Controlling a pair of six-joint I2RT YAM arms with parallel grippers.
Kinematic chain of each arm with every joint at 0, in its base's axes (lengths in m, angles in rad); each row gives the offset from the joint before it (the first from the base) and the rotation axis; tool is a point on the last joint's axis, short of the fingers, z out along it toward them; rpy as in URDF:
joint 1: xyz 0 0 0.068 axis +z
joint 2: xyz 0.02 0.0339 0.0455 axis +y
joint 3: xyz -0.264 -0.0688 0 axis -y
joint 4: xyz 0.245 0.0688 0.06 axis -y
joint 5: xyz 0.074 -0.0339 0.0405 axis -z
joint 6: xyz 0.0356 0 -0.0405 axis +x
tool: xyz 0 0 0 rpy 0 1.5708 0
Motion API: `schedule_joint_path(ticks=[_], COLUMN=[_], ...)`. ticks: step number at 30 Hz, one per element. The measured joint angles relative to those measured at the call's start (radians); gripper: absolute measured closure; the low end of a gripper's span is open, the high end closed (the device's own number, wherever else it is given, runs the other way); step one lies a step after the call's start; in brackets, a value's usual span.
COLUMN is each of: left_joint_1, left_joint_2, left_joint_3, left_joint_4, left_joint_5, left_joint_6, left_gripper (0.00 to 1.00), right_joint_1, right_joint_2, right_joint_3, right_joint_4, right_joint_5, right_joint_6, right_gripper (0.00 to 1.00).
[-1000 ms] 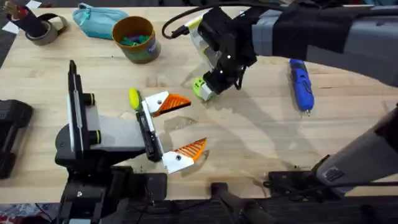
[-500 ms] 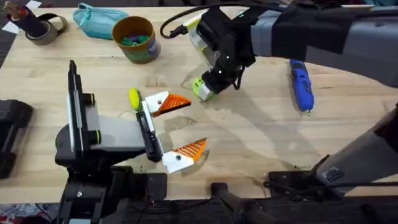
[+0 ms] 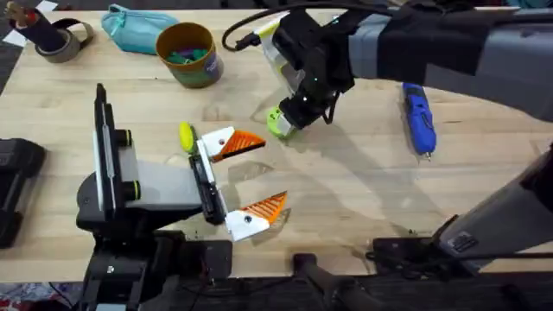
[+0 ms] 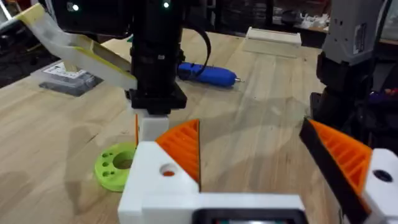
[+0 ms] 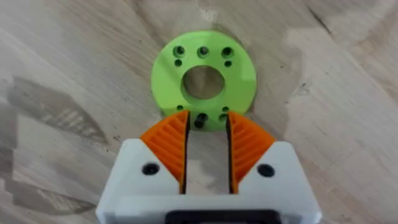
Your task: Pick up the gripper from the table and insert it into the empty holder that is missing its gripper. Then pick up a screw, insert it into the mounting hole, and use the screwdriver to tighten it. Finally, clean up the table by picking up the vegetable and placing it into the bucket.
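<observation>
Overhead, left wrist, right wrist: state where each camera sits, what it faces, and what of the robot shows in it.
Overhead: above the table, looking down and forward; both arms show, the right gripper over the green ring.
Left wrist: on the left gripper, low, looking across the wood at the right gripper and the screwdriver; own fingers wide apart.
Right wrist: looks straight down on the green ring; own fingers narrowly apart at its rim.
Shared: all three views show the green ring.
</observation>
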Motion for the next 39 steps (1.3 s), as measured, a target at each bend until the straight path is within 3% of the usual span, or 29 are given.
schedule_joint_path(ticks=[3,11,21,39], left_joint_1=[0.000,0.000,0.000,0.000], left_joint_2=[0.000,0.000,0.000,0.000], left_joint_3=[0.000,0.000,0.000,0.000], left_joint_4=[0.000,0.000,0.000,0.000], left_joint_5=[0.000,0.000,0.000,0.000], left_joint_6=[0.000,0.000,0.000,0.000], left_gripper=[0.011,0.011,0.011,0.011], right_joint_1=[0.000,0.000,0.002,0.002], right_joint_2=[0.000,0.000,0.000,0.000], right_joint_3=[0.000,0.000,0.000,0.001], right_joint_4=[0.000,0.002,0.002,0.001], right_joint_5=[0.000,-0.001,-0.006,-0.011], right_joint_6=[0.000,0.000,0.000,0.000], right_gripper=[0.671,0.842,0.986,0.995])
